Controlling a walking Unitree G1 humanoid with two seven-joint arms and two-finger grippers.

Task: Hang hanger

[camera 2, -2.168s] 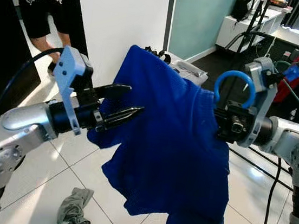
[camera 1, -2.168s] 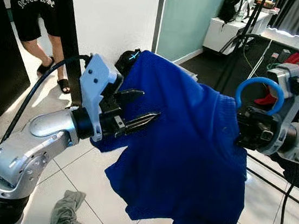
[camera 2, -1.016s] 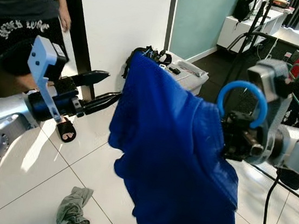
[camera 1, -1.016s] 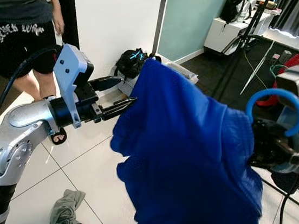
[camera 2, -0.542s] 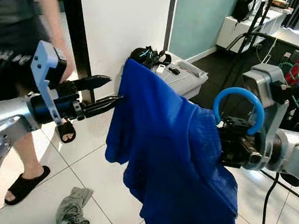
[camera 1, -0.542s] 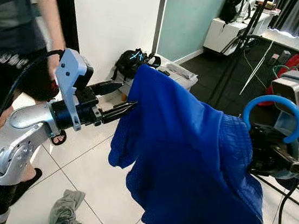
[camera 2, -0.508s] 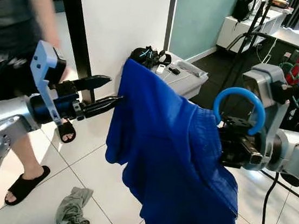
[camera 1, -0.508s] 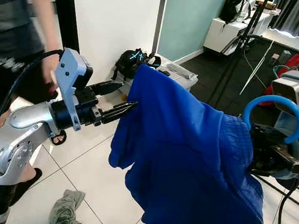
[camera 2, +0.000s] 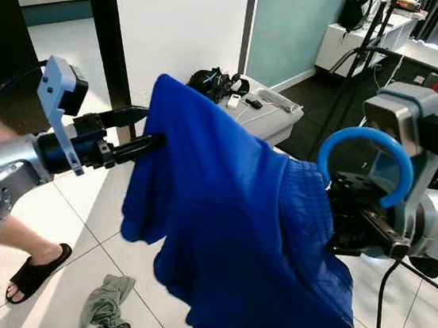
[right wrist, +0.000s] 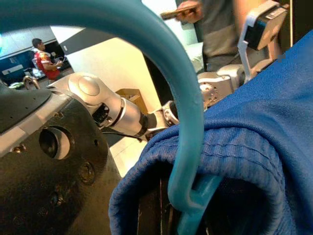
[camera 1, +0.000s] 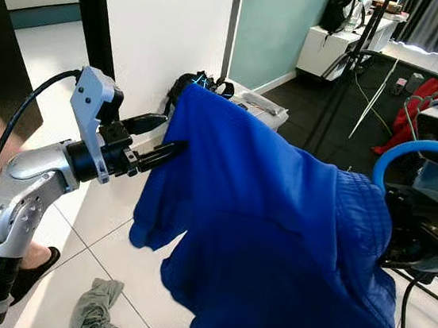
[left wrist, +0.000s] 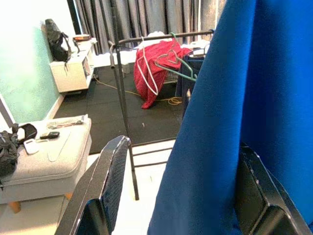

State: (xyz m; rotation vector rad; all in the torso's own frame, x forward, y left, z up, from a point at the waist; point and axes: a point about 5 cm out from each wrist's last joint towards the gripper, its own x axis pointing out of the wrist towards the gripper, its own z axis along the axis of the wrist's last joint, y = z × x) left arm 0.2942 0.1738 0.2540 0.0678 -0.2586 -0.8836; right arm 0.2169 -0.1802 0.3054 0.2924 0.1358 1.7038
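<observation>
The left gripper has its two black fingers spread apart, closed on nothing, their tips at the upper corner of the blue shorts; the right gripper sits at three o'clock, its fingers hidden behind cloth, so their state cannot be told; the blue hanger curls up there, the shorts draped over it; a grey rag lies on the tiled floor at seven o'clock.
</observation>
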